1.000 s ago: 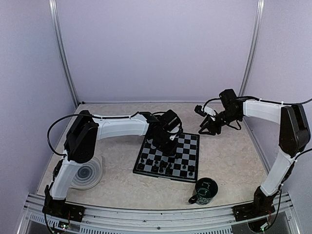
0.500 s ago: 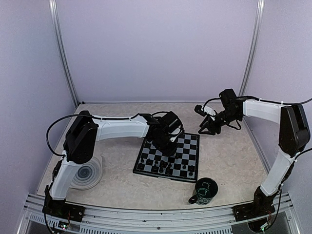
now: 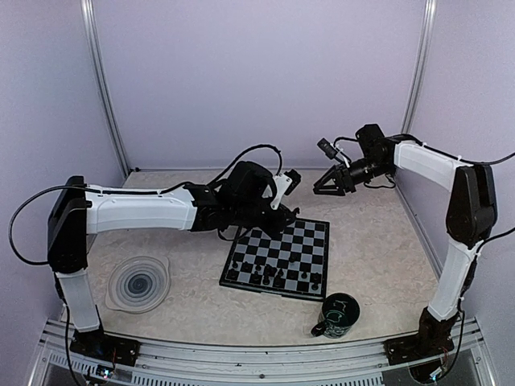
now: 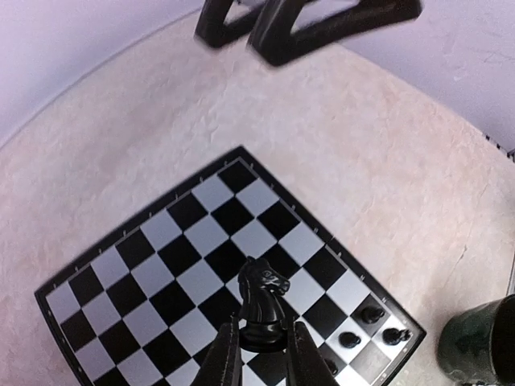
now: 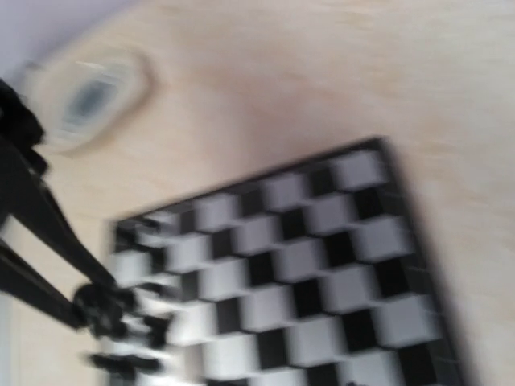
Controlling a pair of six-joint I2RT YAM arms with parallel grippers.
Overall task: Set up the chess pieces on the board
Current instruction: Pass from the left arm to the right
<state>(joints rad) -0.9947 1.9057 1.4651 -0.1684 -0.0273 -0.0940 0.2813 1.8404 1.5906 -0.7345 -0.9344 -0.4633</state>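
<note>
1. Top view: the left arm reaches across the table (image 3: 378, 249). Its left pincer (image 3: 282, 215) hangs over the 11 o'clock corner of the board (image 3: 310, 241).
2. The board lies at mid-table. A row of chess pieces (image 3: 265, 277) stands along its 6 o'clock edge.
3. A dark green mug (image 3: 338, 315) stands on the table at 5 o'clock from the board, apart from it. A grey spiral plate (image 3: 138, 283) lies at 8 o'clock, well apart.
4. The right pincer (image 3: 322, 186) is raised in the air at 1 o'clock from the board. I cannot tell from here whether it is parted or closed.
5. Left wrist view: the left pincer (image 4: 261, 354) is clenched on a black knight (image 4: 264, 301). One of the fingers (image 4: 225, 358) presses on each side of its base. The knight is upright, above the board (image 4: 185, 249).
6. A few pieces (image 4: 366, 322) stand by the board's 4 o'clock corner, with the mug (image 4: 479, 346) beyond it.
7. Right wrist view: this is badly blurred. The board (image 5: 322, 241) fills the 6 o'clock half. Dark smears at 8 o'clock may be the row of pieces (image 5: 133, 322). The pincer's grip is not readable.
</note>
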